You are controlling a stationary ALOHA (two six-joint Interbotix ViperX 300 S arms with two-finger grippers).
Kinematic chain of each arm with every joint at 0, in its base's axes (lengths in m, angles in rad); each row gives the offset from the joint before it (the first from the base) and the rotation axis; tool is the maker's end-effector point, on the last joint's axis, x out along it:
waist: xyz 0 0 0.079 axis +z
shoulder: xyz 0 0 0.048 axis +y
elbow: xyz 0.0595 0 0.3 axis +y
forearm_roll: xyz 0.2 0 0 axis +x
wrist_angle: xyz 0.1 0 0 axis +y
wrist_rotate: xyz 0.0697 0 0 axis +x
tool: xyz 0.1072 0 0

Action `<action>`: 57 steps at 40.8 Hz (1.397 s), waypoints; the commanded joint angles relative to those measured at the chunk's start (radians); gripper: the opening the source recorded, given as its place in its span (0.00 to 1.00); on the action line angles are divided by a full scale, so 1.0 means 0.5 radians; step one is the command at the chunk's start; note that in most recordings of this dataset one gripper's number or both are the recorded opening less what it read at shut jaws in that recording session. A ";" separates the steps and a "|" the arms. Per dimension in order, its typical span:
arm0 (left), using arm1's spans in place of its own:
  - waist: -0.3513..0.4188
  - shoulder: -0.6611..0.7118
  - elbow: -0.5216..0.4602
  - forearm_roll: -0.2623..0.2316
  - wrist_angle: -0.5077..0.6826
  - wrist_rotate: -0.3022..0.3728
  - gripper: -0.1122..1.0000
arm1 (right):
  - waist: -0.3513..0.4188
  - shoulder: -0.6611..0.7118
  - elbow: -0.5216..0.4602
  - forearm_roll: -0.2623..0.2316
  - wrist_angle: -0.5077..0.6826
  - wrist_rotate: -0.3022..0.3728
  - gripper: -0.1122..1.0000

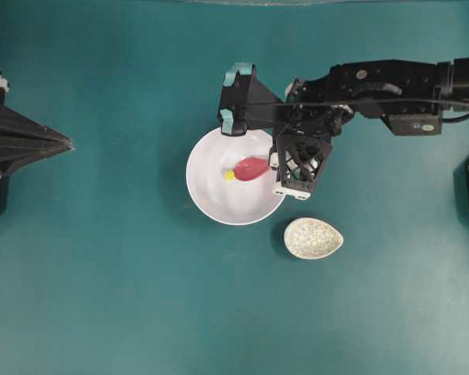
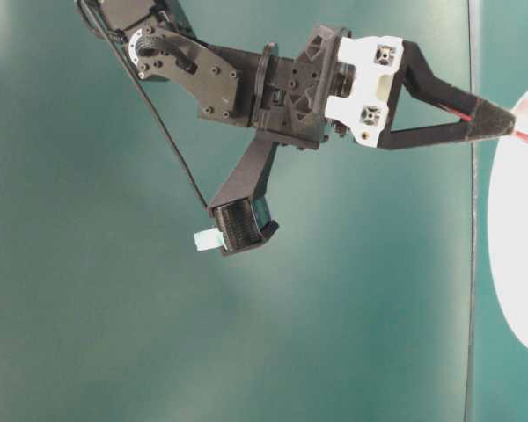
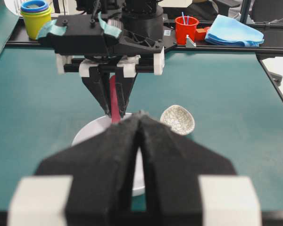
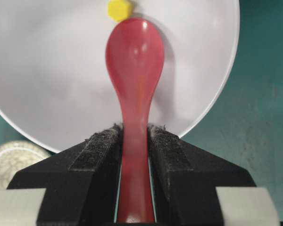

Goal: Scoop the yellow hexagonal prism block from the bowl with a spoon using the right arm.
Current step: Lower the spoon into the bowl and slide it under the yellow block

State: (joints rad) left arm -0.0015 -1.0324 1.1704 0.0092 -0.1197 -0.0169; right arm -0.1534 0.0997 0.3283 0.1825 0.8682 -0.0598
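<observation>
- The right arm's fingers (image 4: 134, 141) are clamping the glossy pink-red soup spoon (image 4: 134, 61), its tip touching the tiny yellow hexagonal block (image 4: 119, 9) inside the white bowl (image 4: 47, 70).
- Pushing flat is risking the block skidding away.
- The left fingers (image 3: 140, 123) are sitting clenched, empty.

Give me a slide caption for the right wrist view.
Right gripper holds the red spoon, its tip at the yellow hexagonal block in the white bowl.

A glossy, smooth pink-red spoon (image 4: 134, 61) lies over the smooth white bowl (image 4: 47, 84); rough, matt black padding lines the fingers (image 4: 96, 150), and the table (image 1: 102, 297) shows a matt teal surface.
</observation>
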 commanded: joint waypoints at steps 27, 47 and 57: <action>0.000 0.018 -0.049 0.003 -0.009 -0.003 0.12 | 0.046 0.052 -0.120 0.000 -0.114 0.000 0.32; 0.003 0.012 -0.052 0.003 -0.009 -0.003 0.12 | 0.046 0.064 -0.126 0.003 -0.310 0.025 0.32; 0.000 0.000 -0.055 0.003 -0.009 -0.003 0.12 | 0.058 0.034 -0.071 -0.003 -0.448 0.025 0.32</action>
State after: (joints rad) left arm 0.0000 -1.0324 1.1704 0.0077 -0.1197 -0.0169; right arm -0.1304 0.1519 0.2945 0.1825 0.6703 -0.0491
